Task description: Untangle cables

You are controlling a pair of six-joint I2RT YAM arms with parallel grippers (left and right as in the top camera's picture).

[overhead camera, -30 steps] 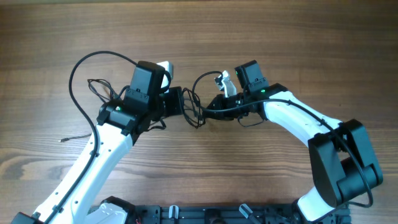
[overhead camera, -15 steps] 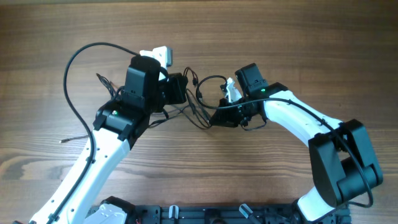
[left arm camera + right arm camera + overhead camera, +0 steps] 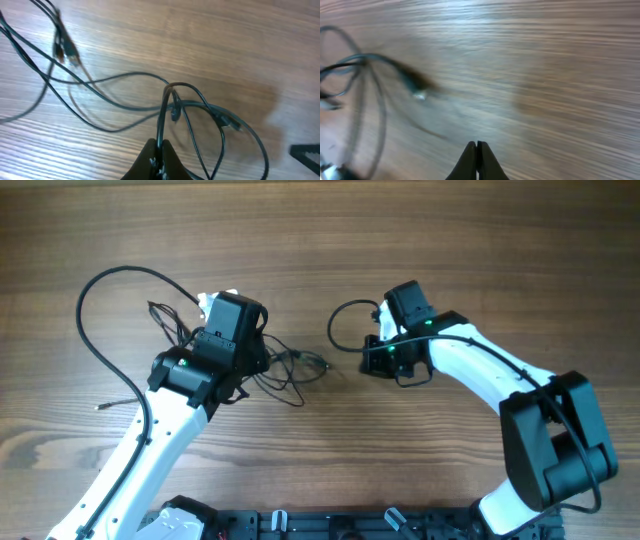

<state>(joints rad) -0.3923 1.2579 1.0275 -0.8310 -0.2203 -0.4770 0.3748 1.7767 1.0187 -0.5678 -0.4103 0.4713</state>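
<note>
Far from done: L gripper (image 3: 159,149) clamped on one black strand, R gripper (image 3: 477,148) pinched together w/ nothing seen in it, cables (image 3: 290,365) lie crossed & looped on wooden table (image 3: 450,240) btwn arms, most separating left.

Cables (image 3: 290,368): plain black.
Table (image 3: 320,240): warm brown wood, fine lengthwise grain with darker streaks.
Left arm (image 3: 150,450), right arm (image 3: 480,370): white links, black joints, small green lights.
</note>
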